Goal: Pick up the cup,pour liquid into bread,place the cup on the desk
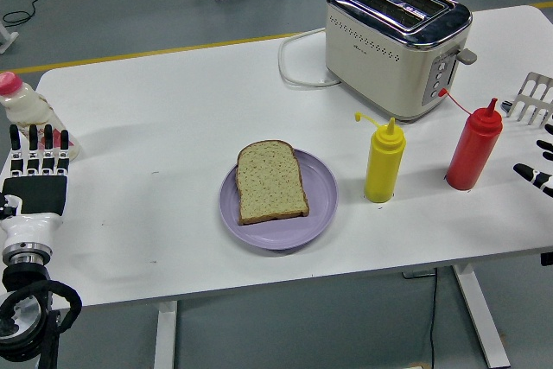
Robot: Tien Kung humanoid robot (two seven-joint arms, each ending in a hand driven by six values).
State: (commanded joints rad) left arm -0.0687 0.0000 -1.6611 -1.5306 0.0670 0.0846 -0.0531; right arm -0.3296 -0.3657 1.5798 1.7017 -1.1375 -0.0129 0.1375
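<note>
Pickup step, nothing grasped: right hand [537, 170] fingers spread, just right of red bottle [473, 146]. Next: close around bottle, lift toward bread [270, 181].

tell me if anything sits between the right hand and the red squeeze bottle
Nothing visible does. The right hand is at the table's right edge, with bare table between its fingertips and the red squeeze bottle.

Bright, even light falls from overhead, so the white table [173, 213] is well exposed and the picture stays sharp from edge to edge with no visible blur. The yellow bottle [384, 162], the red bottle [473, 146] and the plate [278, 200] cast only short, soft shadows. Glare glints on the toaster [397, 41] along its chrome top.
</note>
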